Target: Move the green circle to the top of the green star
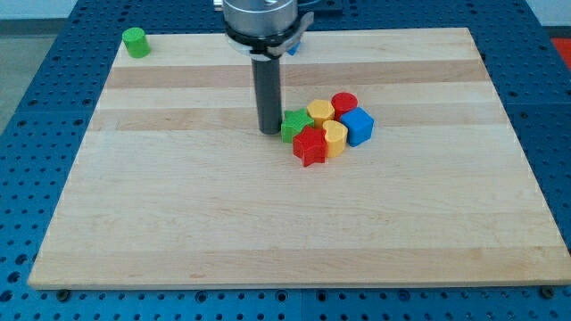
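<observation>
The green circle (136,42) is a small green cylinder at the board's top left corner. The green star (293,126) sits near the board's middle, at the left end of a tight cluster of blocks. My tip (269,132) rests on the board just left of the green star, close to it or touching it. The green circle is far to the upper left of my tip.
The cluster holds a red star (310,146), a yellow hexagon (320,111), a yellow heart (335,138), a red cylinder (344,103) and a blue cube (358,126). A blue block (294,46) peeks out behind the arm at the top. The wooden board (178,205) lies on a blue perforated table.
</observation>
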